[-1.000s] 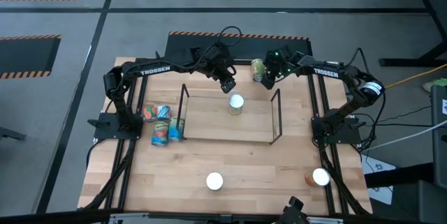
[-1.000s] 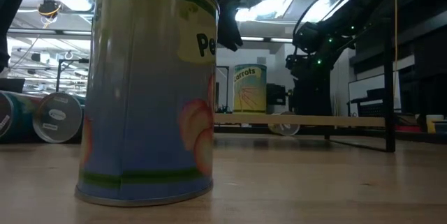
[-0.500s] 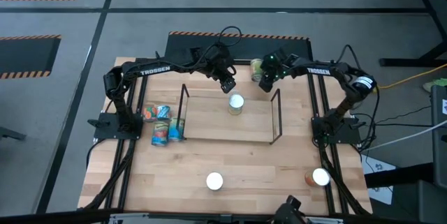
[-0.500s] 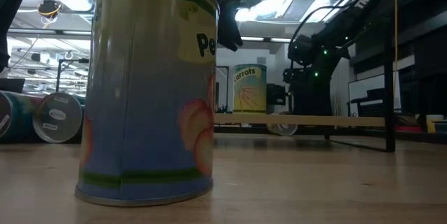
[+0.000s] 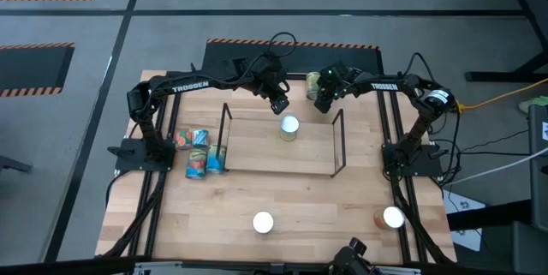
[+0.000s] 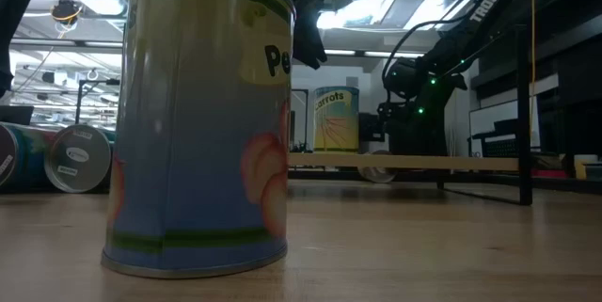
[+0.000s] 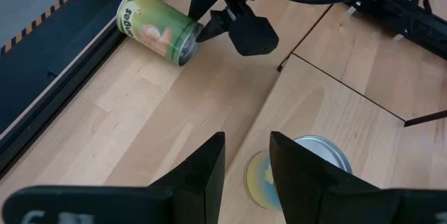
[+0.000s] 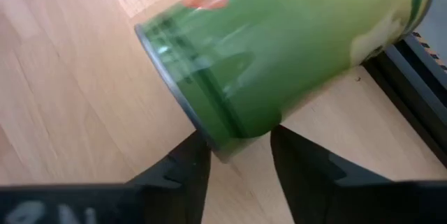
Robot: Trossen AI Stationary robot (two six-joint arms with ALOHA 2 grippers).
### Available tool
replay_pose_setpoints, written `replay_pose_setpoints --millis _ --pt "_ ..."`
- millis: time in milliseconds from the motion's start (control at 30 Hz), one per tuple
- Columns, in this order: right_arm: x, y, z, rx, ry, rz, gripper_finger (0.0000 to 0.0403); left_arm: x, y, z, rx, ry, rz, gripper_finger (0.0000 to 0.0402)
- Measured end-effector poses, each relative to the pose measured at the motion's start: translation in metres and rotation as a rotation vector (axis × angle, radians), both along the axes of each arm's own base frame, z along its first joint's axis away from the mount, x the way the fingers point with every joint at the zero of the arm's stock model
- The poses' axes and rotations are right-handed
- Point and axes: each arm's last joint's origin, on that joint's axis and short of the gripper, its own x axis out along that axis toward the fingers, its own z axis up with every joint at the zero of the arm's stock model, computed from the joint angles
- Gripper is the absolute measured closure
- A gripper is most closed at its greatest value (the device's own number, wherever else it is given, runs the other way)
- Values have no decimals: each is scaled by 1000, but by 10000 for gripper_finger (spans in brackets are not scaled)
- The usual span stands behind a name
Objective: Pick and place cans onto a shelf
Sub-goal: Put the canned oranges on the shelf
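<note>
Overhead, the wooden table (image 5: 282, 198) fills the centre of the frame, with the black wire shelf (image 5: 278, 142) in its upper middle. One upright can with a silver top (image 5: 289, 128) stands inside the shelf near its far edge; in the low view the same can shows a "carrots" label at centre frame. The left gripper (image 5: 279, 104) hangs just above and to the upper left of this can; in its wrist view the two fingers (image 7: 206, 172) stand slightly apart with part of the can's side showing between them and hold nothing. The right gripper (image 5: 324, 98) is at upper centre right, at a green-labelled can lying on its side (image 5: 314, 84) near the table's far edge, outside the shelf. In the right wrist view the fingers (image 8: 183, 165) flank the can's rim, but whether they press on it cannot be told, as the can appears blurred. At left of the overhead frame, a cluster of cans on their sides (image 5: 199, 151) lies just outside the shelf's left end. Two more upright cans stand near the lower edge: a white-topped can (image 5: 262, 222) at lower centre and an orange-labelled can (image 5: 390, 218) at lower right.
</note>
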Motion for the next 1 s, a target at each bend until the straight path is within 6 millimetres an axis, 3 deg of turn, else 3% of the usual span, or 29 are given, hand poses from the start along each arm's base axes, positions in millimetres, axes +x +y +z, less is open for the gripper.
replay_pose_setpoints --millis 567,1000 --pt "0 0 0 -2 -4 -1 391 0 0 0 0 0 0 295" --pt "0 0 0 -4 -3 3 397 0 0 0 0 0 0 295"
